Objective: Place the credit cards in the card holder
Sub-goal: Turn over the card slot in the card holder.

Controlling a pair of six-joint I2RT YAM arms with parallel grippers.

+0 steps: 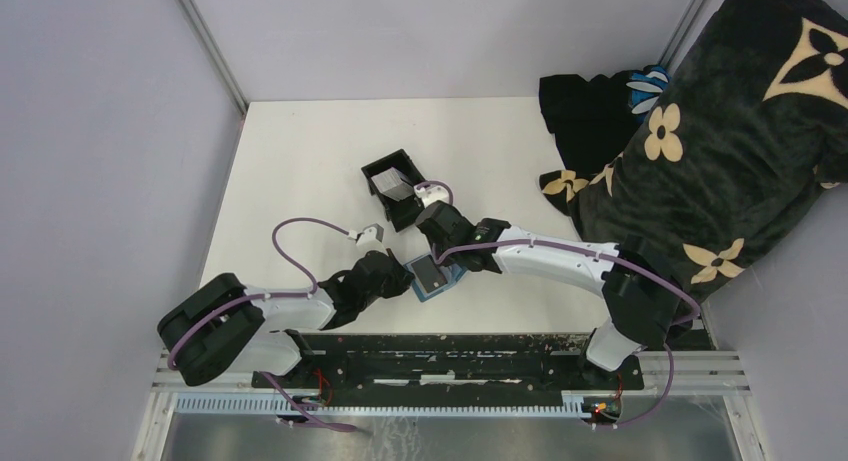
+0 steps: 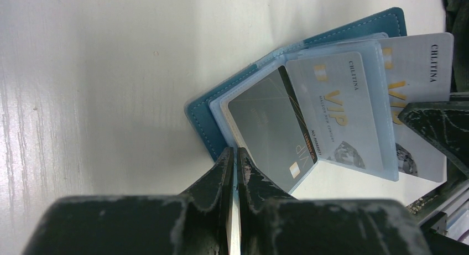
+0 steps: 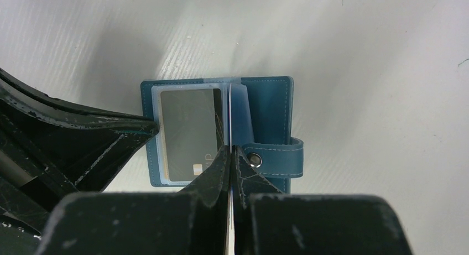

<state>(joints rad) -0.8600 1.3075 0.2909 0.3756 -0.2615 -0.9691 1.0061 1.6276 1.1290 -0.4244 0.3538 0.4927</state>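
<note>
The teal-blue card holder lies open on the white table near the front edge. In the left wrist view it shows clear sleeves holding a dark grey card and a pale VIP credit card. My left gripper is shut on the holder's near edge. My right gripper is shut on another pale credit card, seen edge-on over the holder's fold. Its far end stands among the sleeves. In the top view both grippers, left and right, meet at the holder.
A black open-topped box holding more pale cards stands just behind the grippers. A black blanket with cream flowers covers the table's right side. Grey walls close in the left and back.
</note>
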